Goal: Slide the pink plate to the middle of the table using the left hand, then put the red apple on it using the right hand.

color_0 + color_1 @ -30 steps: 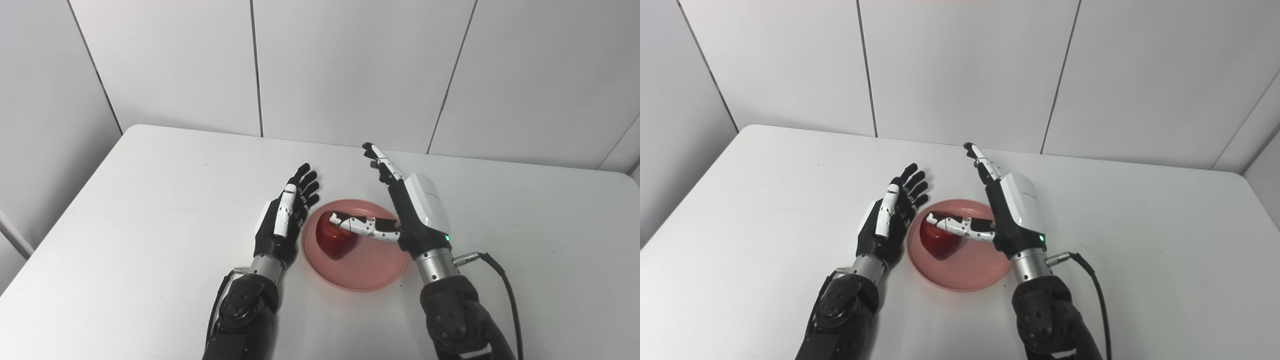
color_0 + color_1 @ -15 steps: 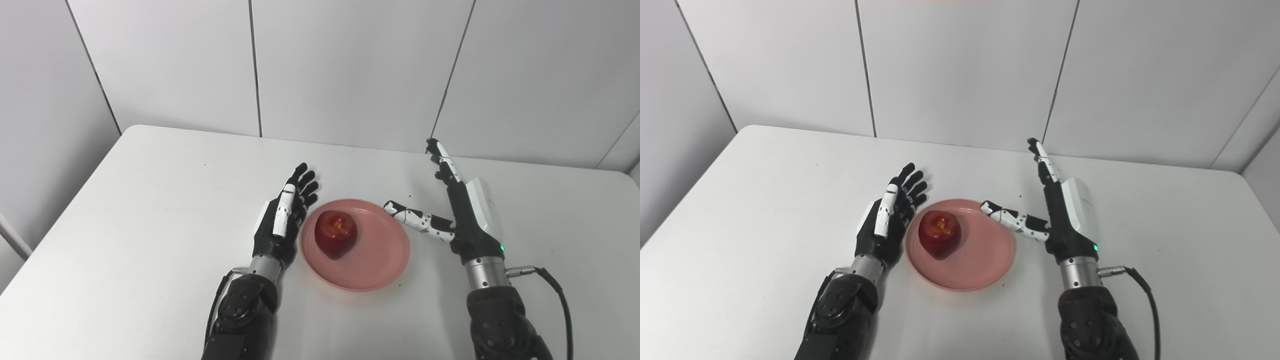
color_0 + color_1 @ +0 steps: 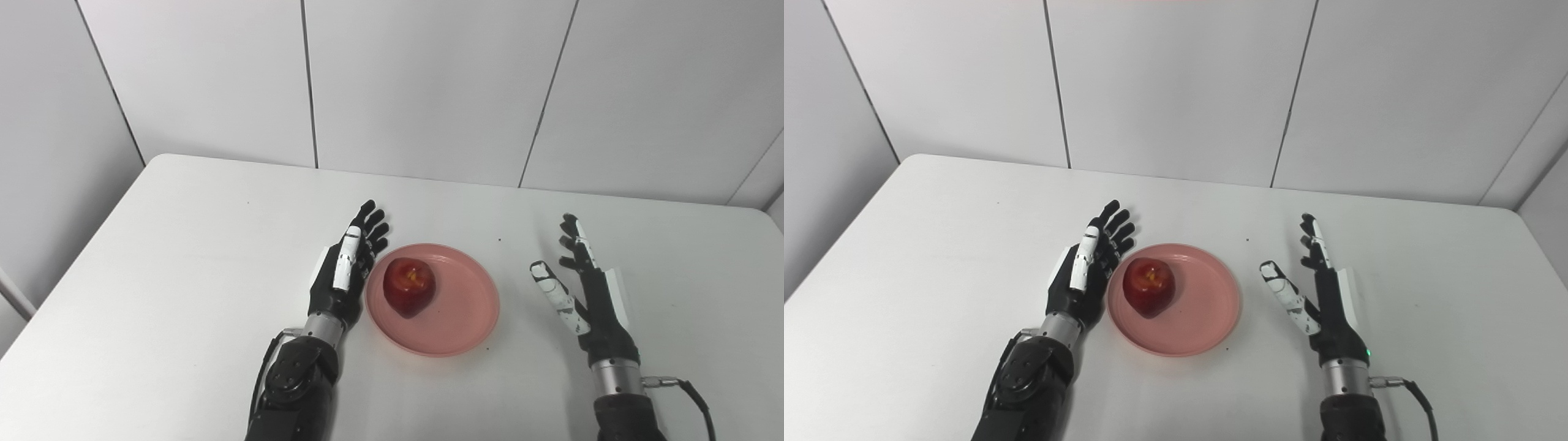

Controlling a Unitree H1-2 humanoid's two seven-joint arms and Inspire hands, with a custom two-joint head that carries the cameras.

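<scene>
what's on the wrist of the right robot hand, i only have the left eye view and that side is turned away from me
observer: in the right eye view a small green light is lit on the wrist, just below the open right robot hand.
operator: what's past the far right corner, my view cuts it off
observer: the right eye view shows a wider strip of the side wall beyond the table, a plain pale panel with nothing on it.
</scene>
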